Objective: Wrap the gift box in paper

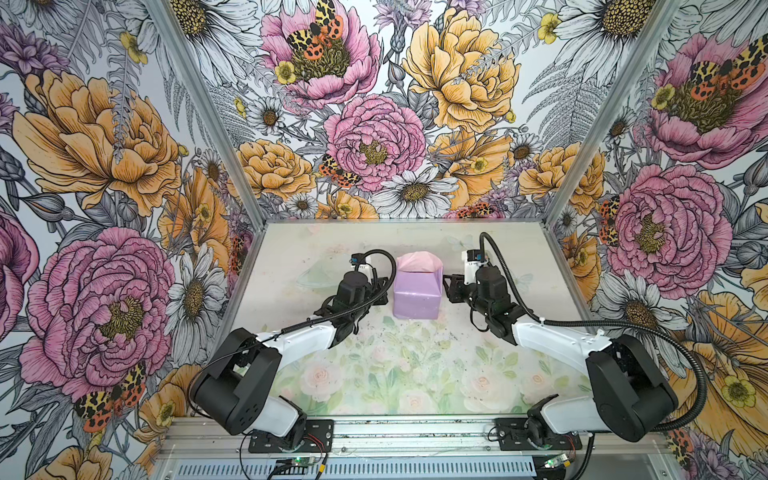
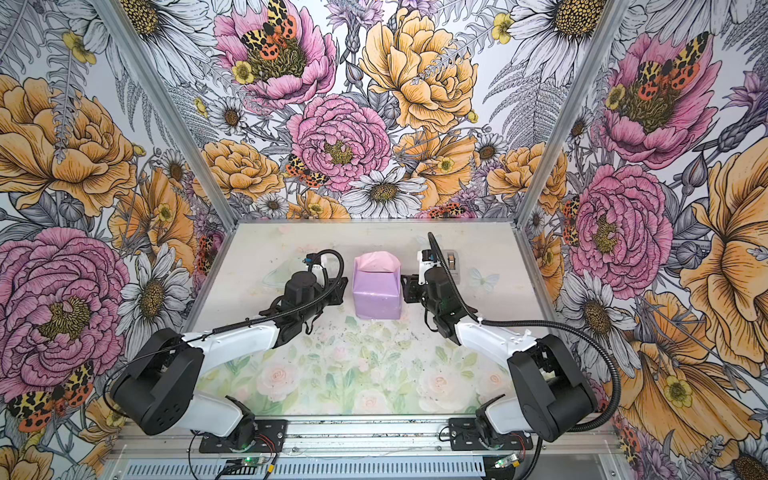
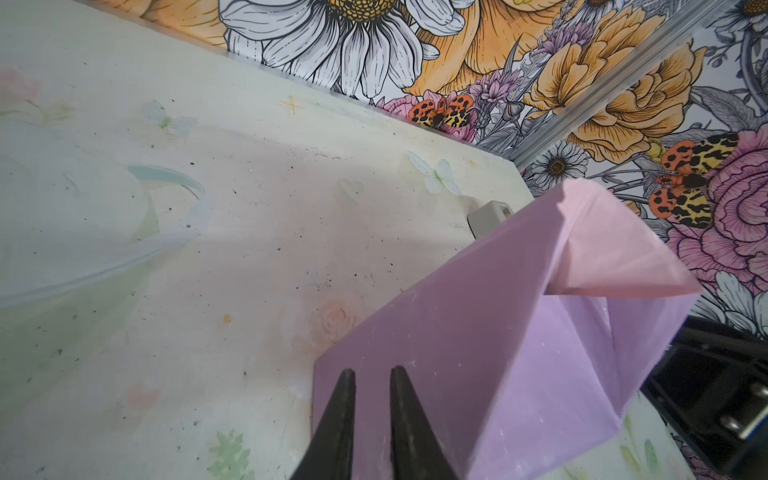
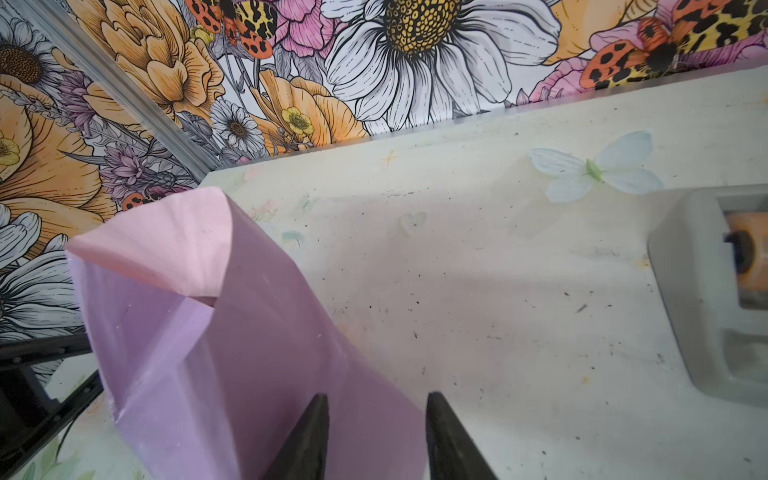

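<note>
1. While both arms reach out from their bases on the near rail with elbows spread toward the side walls, their forearms slant inward. The wrists turn so that the two grippers face each other across the middle of the table (image 1: 415, 374).
2. The left gripper (image 1: 385, 291) is held well above the table, just beside the left side of the wrapped parcel. In the left wrist view (image 3: 372, 370) its jaws stand narrow, with a thin slit between them and nothing caught in it. The tips lie over the lilac side face.
3. The right gripper (image 1: 448, 286) is held well above the table beside the parcel's right side. In the right wrist view (image 4: 377, 395) its jaws stand moderately apart and hold nothing. The paper's side face lies behind the gap.
4. The paper (image 1: 415, 297) stands mid-table between the grippers, folded lilac-side out around a boxy shape. The gift box is fully covered by it.
5. The parcel's long axis seems to run upward from the table, though the steep top views make this hard to judge. Its top end is open, and pale pink inner flaps rise there, pointing upward.
6. A grey tape dispenser (image 2: 451, 262) rests beyond the right wrist, apart from the paper.
</note>
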Motion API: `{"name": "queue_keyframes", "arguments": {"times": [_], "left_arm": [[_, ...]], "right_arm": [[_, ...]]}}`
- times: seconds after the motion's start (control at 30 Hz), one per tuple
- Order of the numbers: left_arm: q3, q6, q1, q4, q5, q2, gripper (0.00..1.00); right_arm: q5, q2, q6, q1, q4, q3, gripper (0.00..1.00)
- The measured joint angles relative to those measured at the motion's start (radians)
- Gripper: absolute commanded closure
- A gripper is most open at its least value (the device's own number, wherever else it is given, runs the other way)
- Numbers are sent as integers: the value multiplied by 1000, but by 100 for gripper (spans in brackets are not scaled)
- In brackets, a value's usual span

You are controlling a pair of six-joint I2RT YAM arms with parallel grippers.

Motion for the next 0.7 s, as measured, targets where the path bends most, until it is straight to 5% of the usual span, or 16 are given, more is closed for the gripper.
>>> {"name": "queue_keyframes", "arguments": {"times": [0.7], "left_arm": [[22, -9, 13, 63, 35, 37, 85]], "right_arm": [[-53, 27, -27, 26, 57, 2, 58]]}}
